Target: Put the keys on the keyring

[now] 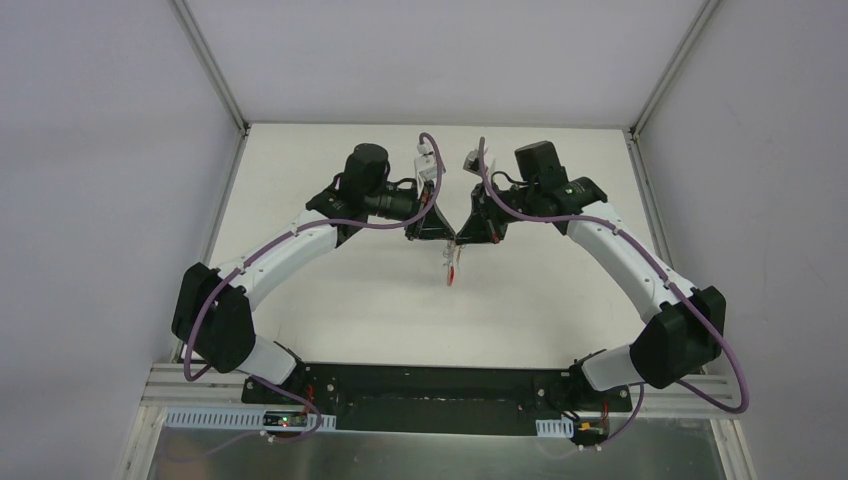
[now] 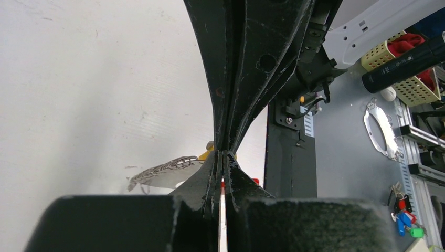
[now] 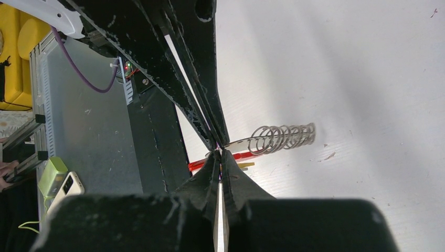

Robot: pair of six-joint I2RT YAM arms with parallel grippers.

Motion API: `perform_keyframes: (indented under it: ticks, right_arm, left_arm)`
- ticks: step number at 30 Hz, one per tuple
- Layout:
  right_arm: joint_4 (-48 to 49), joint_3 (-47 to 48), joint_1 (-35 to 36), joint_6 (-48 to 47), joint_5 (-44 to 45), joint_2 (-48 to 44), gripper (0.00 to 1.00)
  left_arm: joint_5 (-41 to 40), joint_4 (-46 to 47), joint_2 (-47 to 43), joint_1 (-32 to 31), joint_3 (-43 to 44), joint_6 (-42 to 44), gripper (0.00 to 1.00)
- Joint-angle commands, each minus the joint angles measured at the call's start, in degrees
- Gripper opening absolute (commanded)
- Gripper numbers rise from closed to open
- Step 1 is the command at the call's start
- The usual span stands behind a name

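- The worktop (image 1: 350, 300) is a plain white sheet with faint scuffs and specks. Pale grey walls (image 1: 100, 150) box it in at 9, 12 and 3 o'clock, and aluminium posts (image 1: 212, 65) run up the far corners.
- At 6 o'clock in the overhead view a black base plate (image 1: 430, 385) carries both arms, with a strip of bare sheet metal (image 1: 430, 458) below it. Purple cables (image 1: 385, 224) loop along each arm.
- The left hand (image 1: 446, 238) and the right hand (image 1: 464, 238) meet tip to tip over the middle of the worktop, forming a black V.
- The keyring (image 1: 452, 268) — grey wire rings strung on a metal holder, with a red piece beside it — hangs from that meeting point toward 6 o'clock.
- The left hand's fingers are pressed together across the keyring. In its wrist view the rings fan out toward 9 o'clock and a red scrap shows toward 3 o'clock.
- The right hand is likewise clamped on the keyring. In its wrist view the loops stick out toward 3 o'clock and the red piece runs off toward 9 o'clock.
- Past the worktop's edge the left wrist view shows a grey bench (image 2: 346, 157). At 2 o'clock there is a yellow perforated basket (image 2: 414, 86) with a black cylinder (image 2: 404, 63) in front of it.
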Motion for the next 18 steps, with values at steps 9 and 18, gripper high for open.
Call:
perform_keyframes:
  ticks: [9, 18]
  right_arm:
    - [5.2, -0.6, -2.2, 2.1, -2.1, -3.3, 0.28]
    - [7.4, -2.0, -3.6, 3.2, -5.0, -5.2, 0.39]
  left_arm:
    - [-2.3, -5.7, -3.8, 0.0, 2.5, 2.2, 0.00]
    - [-1.7, 4.6, -4.9, 0.6, -1.2, -8.3, 0.00]
